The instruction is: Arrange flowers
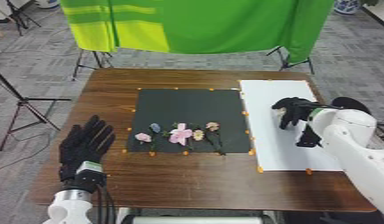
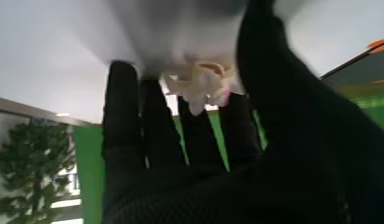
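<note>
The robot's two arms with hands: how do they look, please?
Both arms are white, the right one with rounded casings. The left hand and the right hand wear black fabric gloves. A pale label marks the left wrist; dark cables run beside that forearm.

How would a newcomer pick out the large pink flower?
On the brown table, find the dark sheet left of the white sheet. Toward its near edge, the large pink flower lies mid-row. It is the biggest there, unlike the small pink flower at the row's left end.
</note>
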Motion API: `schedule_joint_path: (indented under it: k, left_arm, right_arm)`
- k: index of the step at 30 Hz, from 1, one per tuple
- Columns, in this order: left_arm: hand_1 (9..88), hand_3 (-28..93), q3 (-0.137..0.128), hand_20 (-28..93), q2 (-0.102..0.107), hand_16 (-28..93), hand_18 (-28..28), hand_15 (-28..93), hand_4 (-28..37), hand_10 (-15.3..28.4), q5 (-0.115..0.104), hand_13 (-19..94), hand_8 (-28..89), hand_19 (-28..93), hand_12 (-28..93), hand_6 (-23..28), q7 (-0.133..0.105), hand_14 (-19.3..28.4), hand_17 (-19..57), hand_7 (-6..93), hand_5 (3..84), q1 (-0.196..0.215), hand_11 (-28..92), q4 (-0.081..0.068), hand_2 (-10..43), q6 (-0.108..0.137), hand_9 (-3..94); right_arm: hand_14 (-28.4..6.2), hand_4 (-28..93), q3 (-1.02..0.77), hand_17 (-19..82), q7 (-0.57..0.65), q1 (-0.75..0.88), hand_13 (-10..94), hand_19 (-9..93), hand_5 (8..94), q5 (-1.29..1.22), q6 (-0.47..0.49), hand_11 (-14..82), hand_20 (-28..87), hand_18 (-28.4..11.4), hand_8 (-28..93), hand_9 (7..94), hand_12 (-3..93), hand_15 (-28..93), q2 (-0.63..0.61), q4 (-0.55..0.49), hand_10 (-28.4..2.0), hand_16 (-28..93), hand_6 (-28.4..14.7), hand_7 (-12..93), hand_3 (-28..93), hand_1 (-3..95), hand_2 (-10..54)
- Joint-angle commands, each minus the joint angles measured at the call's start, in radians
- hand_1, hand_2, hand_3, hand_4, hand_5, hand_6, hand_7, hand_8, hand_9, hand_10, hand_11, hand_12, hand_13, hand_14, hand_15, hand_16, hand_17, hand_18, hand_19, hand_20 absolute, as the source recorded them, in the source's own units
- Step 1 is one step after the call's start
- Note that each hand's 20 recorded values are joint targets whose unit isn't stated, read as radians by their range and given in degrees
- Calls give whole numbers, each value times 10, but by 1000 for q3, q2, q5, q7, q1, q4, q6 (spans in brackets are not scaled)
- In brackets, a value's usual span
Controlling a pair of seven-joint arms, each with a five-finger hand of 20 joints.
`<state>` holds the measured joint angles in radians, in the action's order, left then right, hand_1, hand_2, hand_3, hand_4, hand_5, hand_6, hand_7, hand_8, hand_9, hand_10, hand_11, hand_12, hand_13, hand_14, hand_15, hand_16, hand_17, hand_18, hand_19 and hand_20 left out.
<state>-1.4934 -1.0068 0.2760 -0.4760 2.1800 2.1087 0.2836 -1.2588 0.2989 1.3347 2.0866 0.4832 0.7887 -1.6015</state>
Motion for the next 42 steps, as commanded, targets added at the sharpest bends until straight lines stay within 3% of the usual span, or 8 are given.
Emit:
schedule_joint_path:
  k: [1,3,6,15,19,21,30,42]
  left_arm:
    - [281,716,0,102,-12,-75,160,438,-283,159,-4,267,-83,379,115,103,11,172,-68,144,435,9,286,2,153,-8,360]
    - [281,716,-1,102,-12,-75,160,439,-283,159,-3,266,-83,379,115,103,10,172,-68,145,435,13,286,3,153,-6,360]
    - [280,714,-4,102,-15,-75,160,439,-283,159,0,267,-83,379,115,103,15,172,-67,144,435,14,286,2,153,-8,359]
    - [280,712,-9,101,-16,-75,160,440,-283,159,1,265,-82,379,115,103,15,172,-68,143,434,18,285,3,153,-12,359]
    - [279,712,-12,101,-16,-75,160,439,-283,159,6,266,-82,379,116,103,20,171,-68,143,434,15,285,3,153,-15,359]
    - [279,712,-26,101,-19,-76,160,439,-283,160,31,266,-82,378,115,103,46,171,-67,143,433,23,283,-5,152,-54,358]
    - [279,705,-28,100,-7,-72,160,428,-283,158,30,252,-80,372,118,99,56,172,-72,137,422,6,275,-5,152,-42,345]
    - [277,706,-41,99,-7,-70,159,420,-283,158,11,241,-79,369,120,99,66,170,-71,133,412,21,270,6,151,-10,335]
  right_arm:
    - [-29,-283,41,284,41,135,605,646,533,16,-283,150,311,-122,-159,644,204,206,6,21,-79,346,30,208,715,602,-95]
    - [-36,-283,34,301,39,155,668,668,611,13,-305,107,340,-128,-124,769,372,257,1,12,-71,418,42,224,689,627,-95]
    - [-46,-283,23,309,43,179,695,672,682,5,-321,128,357,-133,-63,819,434,283,-6,-14,-74,449,39,293,687,636,-95]
    - [-55,-283,44,311,74,227,706,667,735,55,-520,132,363,-143,-53,837,445,291,-41,-221,-80,461,25,344,704,625,-95]
    - [-57,-283,59,309,66,248,708,669,736,104,-502,133,364,-149,-56,841,447,296,-25,-330,-83,461,25,348,710,625,-95]
    - [-58,-283,97,309,100,247,708,669,737,149,-502,134,364,-151,-55,840,449,299,-1,-360,-83,460,23,349,712,625,-95]
    - [-63,-283,210,310,115,223,703,665,732,232,-393,124,353,-157,-50,836,440,301,93,-353,-88,445,16,324,710,628,-95]
    - [-87,-283,125,266,136,297,568,640,494,197,-268,133,271,-160,-143,564,152,298,82,-414,-111,236,-12,177,823,541,-95]
